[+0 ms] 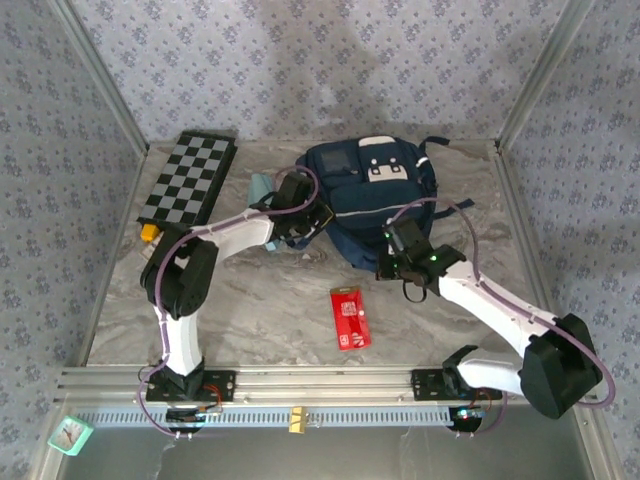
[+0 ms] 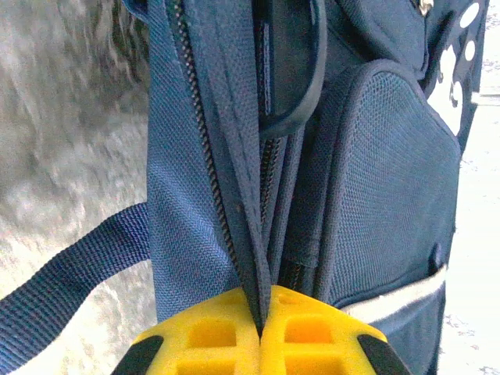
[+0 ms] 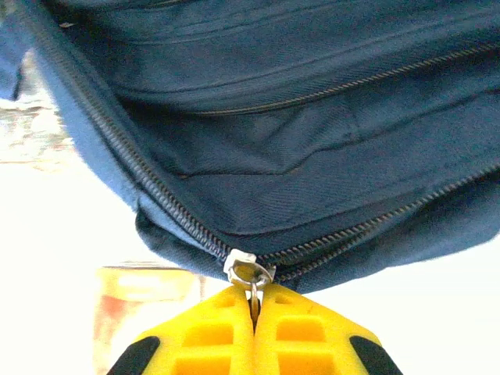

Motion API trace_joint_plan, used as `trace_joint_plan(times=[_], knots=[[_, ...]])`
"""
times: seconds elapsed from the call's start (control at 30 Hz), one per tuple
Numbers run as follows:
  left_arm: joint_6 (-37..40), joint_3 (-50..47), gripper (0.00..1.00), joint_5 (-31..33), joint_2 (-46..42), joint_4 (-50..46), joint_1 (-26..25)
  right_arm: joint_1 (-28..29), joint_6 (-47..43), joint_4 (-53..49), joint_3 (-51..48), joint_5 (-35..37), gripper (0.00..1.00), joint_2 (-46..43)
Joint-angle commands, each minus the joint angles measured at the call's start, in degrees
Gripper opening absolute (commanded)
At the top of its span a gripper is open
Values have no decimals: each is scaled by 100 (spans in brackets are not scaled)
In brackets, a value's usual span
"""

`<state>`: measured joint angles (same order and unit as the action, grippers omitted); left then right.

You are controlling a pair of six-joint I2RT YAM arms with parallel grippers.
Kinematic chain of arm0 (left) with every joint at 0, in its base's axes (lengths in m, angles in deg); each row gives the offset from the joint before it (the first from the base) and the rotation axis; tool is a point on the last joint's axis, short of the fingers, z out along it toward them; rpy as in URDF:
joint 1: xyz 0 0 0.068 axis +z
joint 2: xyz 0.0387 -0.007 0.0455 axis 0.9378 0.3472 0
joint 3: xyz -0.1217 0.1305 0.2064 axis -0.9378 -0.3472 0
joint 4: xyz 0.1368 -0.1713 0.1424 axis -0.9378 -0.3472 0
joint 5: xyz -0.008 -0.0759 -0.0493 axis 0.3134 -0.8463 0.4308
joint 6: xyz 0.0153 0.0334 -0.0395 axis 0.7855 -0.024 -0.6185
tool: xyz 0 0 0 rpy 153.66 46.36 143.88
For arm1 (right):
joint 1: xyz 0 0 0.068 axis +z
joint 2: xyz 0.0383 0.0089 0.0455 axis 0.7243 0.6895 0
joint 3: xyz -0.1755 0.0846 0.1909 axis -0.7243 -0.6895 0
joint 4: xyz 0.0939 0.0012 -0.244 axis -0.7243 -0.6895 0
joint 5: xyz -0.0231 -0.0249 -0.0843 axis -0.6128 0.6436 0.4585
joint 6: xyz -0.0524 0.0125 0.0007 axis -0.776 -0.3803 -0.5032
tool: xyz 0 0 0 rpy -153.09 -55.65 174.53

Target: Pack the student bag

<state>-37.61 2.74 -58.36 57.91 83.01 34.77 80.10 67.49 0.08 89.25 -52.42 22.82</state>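
**Bag (image 1: 375, 185) clamped at 2 spots**

The left gripper (image 2: 262, 316) is closed tight on a fold of the bag's blue cloth beside a zipper track. The cloth runs straight up from between its jaws. The right gripper (image 3: 254, 308) is closed on the metal zipper pull (image 3: 251, 272), with the bag just above its jaws. A red packet (image 1: 349, 318) lies on the table (image 1: 260, 300), apart from both.

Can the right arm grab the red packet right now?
Probably not yet. The right tool is pinched shut on the silver metal zipper pull of the navy-blue fabric backpack. The flat red rectangular packet lies close, unblocked.
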Motion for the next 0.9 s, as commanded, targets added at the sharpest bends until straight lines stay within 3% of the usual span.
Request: trace_joint_plan(times=[0.0,0.2,0.4,0.6,0.77,0.87], knots=[[712,460,9,184,87,83,246,215,200,-176,315,-580,0,238],[247,-805,45,245,-922,461,28,214,250,26,419,-611,0,534],[-982,-1612,58,590,-1322,1174,-771,224,293,57,244,-547,0,572],[-1682,-1393,59,1009,-902,1116,-1227,239,325,49,226,-477,0,545],[-1940,-1256,50,1113,-605,1179,-1410,240,325,61,239,-372,0,631],[-2029,-1210,39,1218,-509,1061,-1460,250,329,46,258,-327,0,660]])
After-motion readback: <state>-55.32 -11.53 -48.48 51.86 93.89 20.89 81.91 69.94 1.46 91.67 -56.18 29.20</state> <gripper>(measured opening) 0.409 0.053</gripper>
